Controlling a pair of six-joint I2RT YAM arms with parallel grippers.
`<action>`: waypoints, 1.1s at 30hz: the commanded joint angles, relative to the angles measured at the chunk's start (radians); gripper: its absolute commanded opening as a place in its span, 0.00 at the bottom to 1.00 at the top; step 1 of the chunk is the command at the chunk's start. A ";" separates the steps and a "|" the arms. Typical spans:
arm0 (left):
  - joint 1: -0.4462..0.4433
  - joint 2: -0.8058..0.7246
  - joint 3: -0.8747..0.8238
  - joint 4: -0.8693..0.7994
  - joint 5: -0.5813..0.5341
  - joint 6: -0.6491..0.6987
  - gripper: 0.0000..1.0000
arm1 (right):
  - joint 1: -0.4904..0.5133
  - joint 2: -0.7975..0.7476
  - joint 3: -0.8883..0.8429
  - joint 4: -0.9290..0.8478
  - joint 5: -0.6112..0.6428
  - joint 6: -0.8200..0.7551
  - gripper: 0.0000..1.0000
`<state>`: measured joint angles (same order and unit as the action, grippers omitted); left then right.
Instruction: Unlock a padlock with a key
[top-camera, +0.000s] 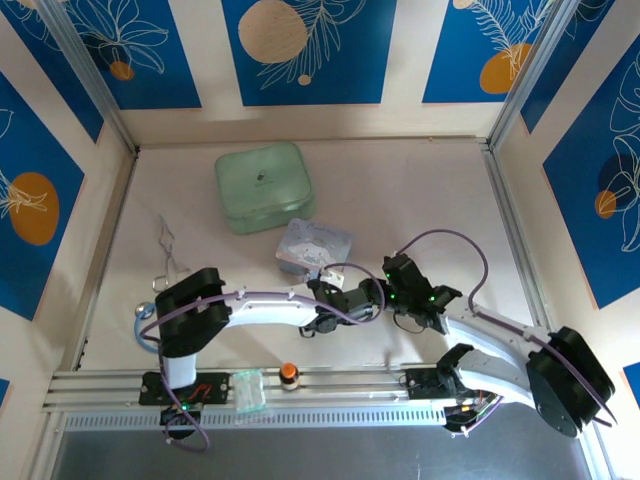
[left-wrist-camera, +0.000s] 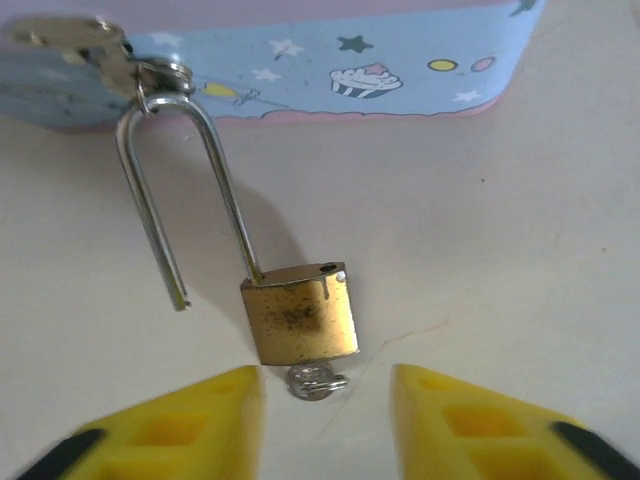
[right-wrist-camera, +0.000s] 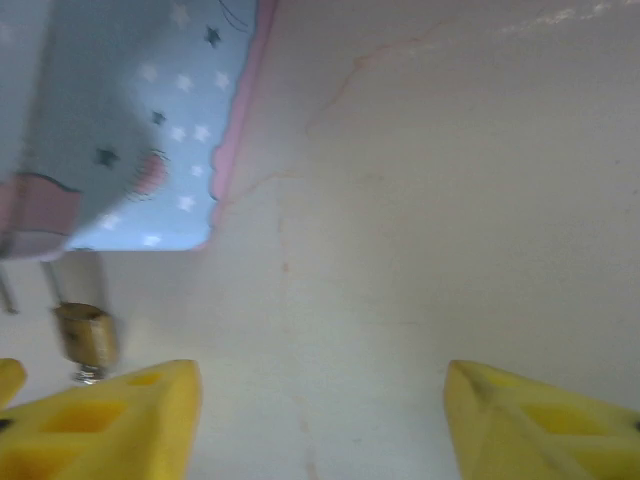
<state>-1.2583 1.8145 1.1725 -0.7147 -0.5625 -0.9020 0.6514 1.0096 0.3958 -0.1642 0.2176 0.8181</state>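
Padlock (left-wrist-camera: 300, 318) is hung open on the tin (left-wrist-camera: 330, 60), key (left-wrist-camera: 317, 382) stuck in it. Left hand (left-wrist-camera: 325, 405) and right hand (right-wrist-camera: 320, 400) are held open, empty, job likely done.

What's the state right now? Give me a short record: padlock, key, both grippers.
padlock: unlocked; body on the table
shackle: open, one leg out of the body, hooked through the hasp of the tin
key: in the bottom of the padlock body, not held
left gripper: open, jaws either side of the key, not touching it
right gripper: open, empty, over bare table beside the padlock
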 joint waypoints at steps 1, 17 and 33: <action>0.017 -0.145 -0.058 0.065 0.009 0.001 0.64 | 0.018 -0.064 -0.014 0.015 -0.044 -0.011 0.84; 0.283 -0.621 -0.374 0.262 0.216 0.054 1.00 | 0.355 0.220 0.242 -0.021 0.205 0.014 0.74; 0.356 -0.783 -0.536 0.298 0.257 0.002 1.00 | 0.376 0.657 0.509 -0.037 0.158 0.031 0.52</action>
<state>-0.9115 1.0428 0.6579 -0.4419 -0.3229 -0.8795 1.0237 1.6417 0.8776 -0.1944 0.3897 0.8459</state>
